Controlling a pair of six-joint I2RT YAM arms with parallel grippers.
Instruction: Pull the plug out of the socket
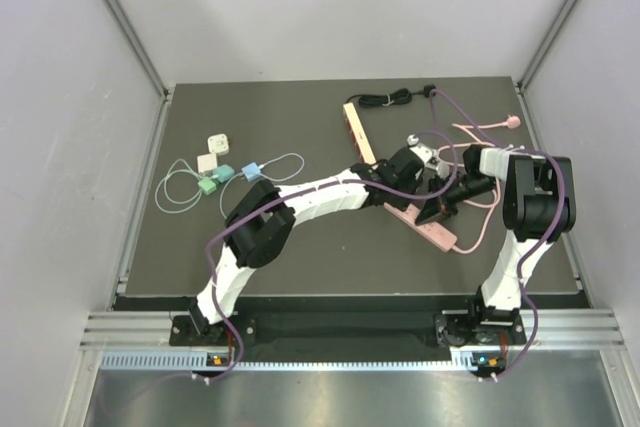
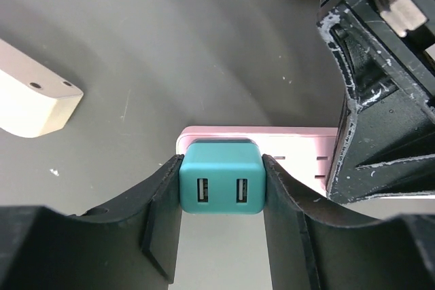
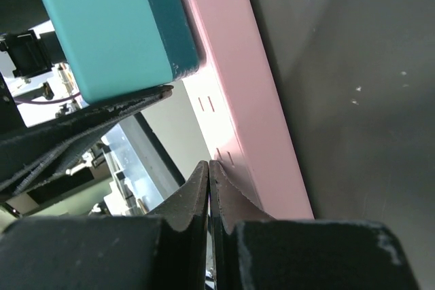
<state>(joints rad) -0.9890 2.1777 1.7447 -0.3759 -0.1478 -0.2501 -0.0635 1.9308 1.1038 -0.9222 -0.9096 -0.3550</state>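
A teal two-port USB plug (image 2: 221, 178) sits in the end socket of a pink power strip (image 2: 292, 144) lying on the dark table. My left gripper (image 2: 221, 191) is shut on the plug, one finger on each side. In the right wrist view the plug (image 3: 112, 32) stands flush against the strip's face (image 3: 238, 86). My right gripper (image 3: 209, 168) is shut with nothing between its fingers, and its tips press on the strip beside a pair of slots. In the top view both grippers meet over the strip (image 1: 430, 230), and the plug is hidden there.
A cream power strip (image 1: 358, 132) with a black cable (image 1: 395, 97) lies behind. The pink cable (image 1: 485, 127) loops at the right. White (image 1: 217, 142), green (image 1: 208, 185) and blue (image 1: 250, 171) chargers with thin cords lie at the left.
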